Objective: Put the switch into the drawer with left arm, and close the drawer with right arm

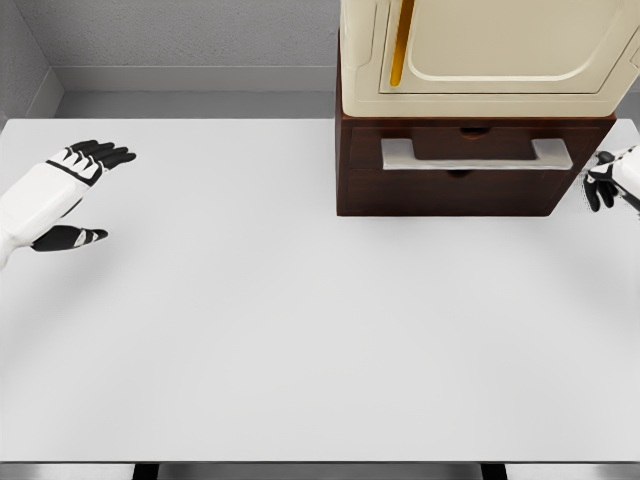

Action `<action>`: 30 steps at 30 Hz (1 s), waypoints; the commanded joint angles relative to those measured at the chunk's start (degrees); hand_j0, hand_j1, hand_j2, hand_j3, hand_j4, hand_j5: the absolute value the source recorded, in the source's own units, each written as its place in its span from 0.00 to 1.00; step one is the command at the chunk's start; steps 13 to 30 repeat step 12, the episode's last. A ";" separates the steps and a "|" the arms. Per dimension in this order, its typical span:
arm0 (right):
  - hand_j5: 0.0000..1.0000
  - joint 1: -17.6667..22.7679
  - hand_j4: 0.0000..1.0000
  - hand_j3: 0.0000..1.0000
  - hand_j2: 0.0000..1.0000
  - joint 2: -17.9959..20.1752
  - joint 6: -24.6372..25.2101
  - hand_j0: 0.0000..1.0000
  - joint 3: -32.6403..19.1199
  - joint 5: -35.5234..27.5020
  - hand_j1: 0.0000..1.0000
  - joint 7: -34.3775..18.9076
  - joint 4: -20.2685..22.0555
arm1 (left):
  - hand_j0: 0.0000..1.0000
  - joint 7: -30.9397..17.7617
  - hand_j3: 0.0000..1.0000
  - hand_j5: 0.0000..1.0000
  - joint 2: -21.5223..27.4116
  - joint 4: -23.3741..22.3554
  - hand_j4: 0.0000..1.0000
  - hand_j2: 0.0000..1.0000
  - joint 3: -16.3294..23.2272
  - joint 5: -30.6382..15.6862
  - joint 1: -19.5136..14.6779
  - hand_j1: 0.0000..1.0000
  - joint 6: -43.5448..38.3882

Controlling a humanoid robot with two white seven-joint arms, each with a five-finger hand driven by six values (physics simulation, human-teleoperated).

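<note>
Left hand (62, 190) at the table's (300, 330) left edge, fingers spread, thumb apart, holding nothing. Right hand (610, 180) at the right edge beside the dark wooden drawer unit (350, 190); fingers seem loosely curled, mostly cropped. Drawer (476, 153) at the far edge, closed, white handle across it. A cream appliance (480, 50) sits on top.

The switch is not visible anywhere. Risk: drawer shut empty, or right hand clipping the cabinet's side.
</note>
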State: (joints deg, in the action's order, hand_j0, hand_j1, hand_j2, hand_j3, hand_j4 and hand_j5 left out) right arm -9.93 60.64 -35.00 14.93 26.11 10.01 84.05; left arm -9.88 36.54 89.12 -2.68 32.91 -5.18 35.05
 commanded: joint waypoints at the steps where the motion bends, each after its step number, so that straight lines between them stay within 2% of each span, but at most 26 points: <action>1: 0.00 0.00 0.00 0.00 0.00 4.48 0.00 0.00 0.01 -1.15 0.00 0.01 -0.20 | 1.00 0.03 1.00 1.00 0.02 0.00 1.00 1.00 -0.04 -0.39 0.00 1.00 -0.05; 30: 0.00 0.09 0.00 0.00 0.00 3.78 0.00 0.00 0.01 -1.15 0.00 -0.08 0.33 | 1.00 -0.14 1.00 1.00 0.02 0.36 1.00 1.00 -0.22 -0.39 0.53 1.00 -0.05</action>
